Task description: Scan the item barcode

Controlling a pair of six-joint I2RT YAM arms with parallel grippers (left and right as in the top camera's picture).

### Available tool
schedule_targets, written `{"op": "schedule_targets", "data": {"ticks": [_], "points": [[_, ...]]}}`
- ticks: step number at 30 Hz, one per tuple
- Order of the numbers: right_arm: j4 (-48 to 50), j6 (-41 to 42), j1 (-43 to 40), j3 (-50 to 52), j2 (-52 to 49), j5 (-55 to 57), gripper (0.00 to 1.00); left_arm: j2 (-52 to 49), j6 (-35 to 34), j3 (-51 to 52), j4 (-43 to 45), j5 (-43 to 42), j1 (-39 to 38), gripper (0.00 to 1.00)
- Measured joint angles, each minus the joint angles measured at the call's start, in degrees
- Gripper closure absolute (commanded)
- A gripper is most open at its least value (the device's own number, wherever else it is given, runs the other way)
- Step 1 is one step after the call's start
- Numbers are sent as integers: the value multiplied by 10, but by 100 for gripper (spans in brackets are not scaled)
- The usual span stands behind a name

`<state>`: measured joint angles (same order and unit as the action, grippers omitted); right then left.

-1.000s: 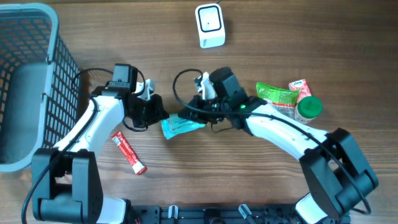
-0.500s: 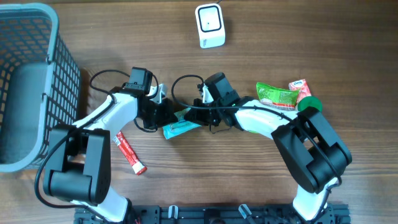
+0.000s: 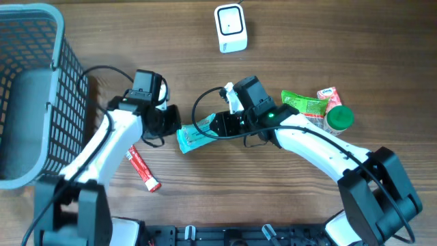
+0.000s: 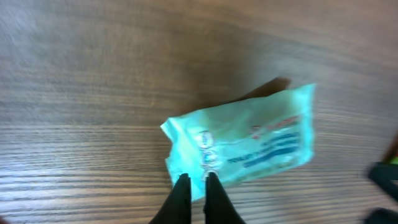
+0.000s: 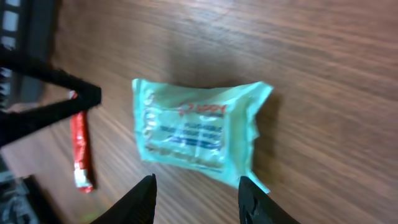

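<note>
You've got 1 teal packet mid-table, below 1 scanner; its red and blue print is too blurred to read. Left gripper is pinched onto its edge, right gripper is spread above it. Also 1 basket, 1 red tube.

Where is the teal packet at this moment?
Overhead, the teal packet lies near the middle, between the left fingers and the right fingers; the red tube is nearest, on its left.

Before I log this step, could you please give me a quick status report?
Left gripper shut on edge of teal packet. Right gripper open, over it. Scanner well apart; nothing lying between.
</note>
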<state>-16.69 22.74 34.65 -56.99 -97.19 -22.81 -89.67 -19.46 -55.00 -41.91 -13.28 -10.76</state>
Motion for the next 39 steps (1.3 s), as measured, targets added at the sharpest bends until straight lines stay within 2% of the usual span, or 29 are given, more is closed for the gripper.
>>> {"op": "schedule_targets", "data": {"ticks": [1,3,4,6,8,11,14,17,18,20,21,24,25,27,30,31,33,35,36,37,39], "points": [[0,-3,0,0,-1,9,58,-13,0,4,2,0,0,59],[1,-6,0,0,-10,21,60,-47,-3,7,8,2,0,35],[4,-8,0,0,-20,24,60,-59,-5,7,11,2,0,27],[8,-10,0,0,-40,26,61,-68,-5,7,12,2,0,19],[10,-10,0,0,-58,28,65,-72,-7,7,12,1,0,18],[14,-12,0,1,-69,28,65,-72,10,8,14,-21,0,25],[15,-11,0,1,-69,28,66,-72,18,26,42,-43,0,27],[15,-6,0,1,-69,28,67,-67,20,52,96,-60,0,42],[15,-5,0,1,-71,28,67,-63,22,66,128,-68,0,56],[15,-3,0,1,-78,27,67,-61,24,80,153,-83,0,74],[15,-3,0,2,-78,27,67,-61,23,85,154,-95,0,79],[15,3,0,2,-78,27,68,-61,24,86,145,-110,0,83],[15,5,0,2,-78,27,68,-61,24,86,141,-112,0,96],[15,6,0,2,-78,27,72,-61,25,86,136,-117,0,96],[22,10,0,2,-78,27,72,-60,25,82,127,-119,2,96],[26,10,-3,2,-78,25,72,-57,27,73,103,-106,3,96],[12,10,-21,1,-71,19,71,-26,26,44,41,-22,3,96],[-11,10,-63,-2,-29,4,71,47,10,6,23,106,-2,96],[-25,10,-75,-2,-14,0,71,71,5,0,21,139,-6,96],[-41,10,-95,-3,7,-6,72,124,-9,-7,18,231,-23,96],[-70,9,-116,-6,15,-10,72,166,-24,-17,9,348,-50,96]]}}
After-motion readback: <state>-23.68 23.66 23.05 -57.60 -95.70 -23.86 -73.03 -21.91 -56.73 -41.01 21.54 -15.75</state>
